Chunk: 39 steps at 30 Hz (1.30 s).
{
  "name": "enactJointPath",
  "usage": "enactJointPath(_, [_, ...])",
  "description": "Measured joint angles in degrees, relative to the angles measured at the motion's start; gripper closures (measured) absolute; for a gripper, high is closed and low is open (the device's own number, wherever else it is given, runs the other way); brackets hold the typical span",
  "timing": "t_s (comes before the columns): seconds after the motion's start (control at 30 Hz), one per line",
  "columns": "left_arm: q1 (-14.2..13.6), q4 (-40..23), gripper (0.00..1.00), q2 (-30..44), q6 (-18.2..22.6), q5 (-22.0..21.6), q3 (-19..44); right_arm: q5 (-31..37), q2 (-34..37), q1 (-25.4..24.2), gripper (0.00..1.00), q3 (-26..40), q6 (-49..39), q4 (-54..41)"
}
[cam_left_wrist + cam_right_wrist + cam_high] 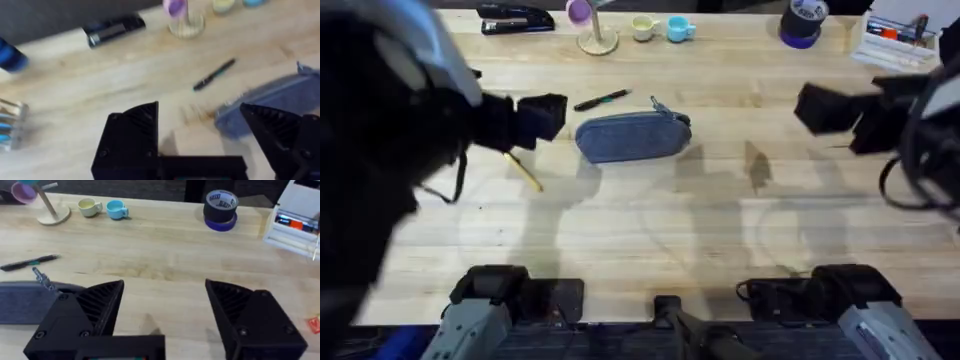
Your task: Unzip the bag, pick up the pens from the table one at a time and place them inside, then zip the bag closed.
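Note:
The grey-blue bag (632, 135) lies zipped in the middle of the table (650, 230), its zipper pull (42, 278) at its right end. A black pen with a green band (602, 99) lies just behind the bag. A yellow pen (525, 172) lies to the bag's left, partly under my left arm. My left gripper (544, 116) hovers open just left of the bag, with nothing between its fingers (132, 135). My right gripper (812, 106) hovers open well to the right of the bag, also holding nothing. The bag (280, 95) and black pen (215, 75) show ahead of the left fingers.
Along the far edge stand a black stapler (515, 18), a wooden stand with a purple cup (595, 35), two small cups (662, 28), a tape roll (802, 22) and a white organiser (900, 40). Bare wood lies in front of the bag.

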Motion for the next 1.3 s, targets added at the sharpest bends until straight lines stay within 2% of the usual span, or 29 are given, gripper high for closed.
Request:
enactJointPath(0.1, [0.00, -6.41, 0.010, 7.66, 0.07, 0.43, 7.27, -1.54, 6.07, 0.00, 0.005, 4.62, -1.44, -0.13])
enactJointPath(0.13, [0.00, -11.18, 0.008, 13.33, 0.17, 0.78, 13.54, -3.53, 11.22, 0.00, 0.005, 8.21, -2.63, -0.10])
enactJointPath(0.27, [0.00, -14.51, 0.008, 18.15, 0.20, 1.79, 19.37, -4.74, 15.74, 0.00, 0.005, 10.90, -3.28, -0.18])
enactJointPath(0.63, [0.00, -16.16, 0.007, 20.74, 0.48, 3.89, 21.04, -6.88, 17.76, 0.00, 0.005, 11.86, -3.49, -0.27])
enactJointPath(0.73, [0.00, -17.21, 0.008, 20.74, 2.30, 4.48, 21.04, -7.08, 17.76, 0.00, 0.006, 11.93, -3.49, -0.19])
enactJointPath(0.87, [0.00, -22.14, 0.008, 20.74, 10.24, 7.66, 21.04, -7.44, 17.76, 0.00, 0.006, 11.93, -3.48, -0.05])
enactJointPath(1.0, [-0.03, -28.73, 0.008, 21.20, 23.72, 12.77, 21.04, -8.07, 17.76, 0.00, 0.005, 11.93, -3.49, 0.16])
enactJointPath(1.13, [-0.07, -28.94, 0.008, 23.00, 34.48, 15.29, 21.04, -8.35, 17.76, 0.00, 0.005, 11.93, -3.49, 0.17])
enactJointPath(1.3, [-0.07, -26.15, 0.007, 24.97, 41.86, 17.48, 21.04, -8.59, 17.76, 0.00, 0.005, 11.95, -3.49, 0.16])
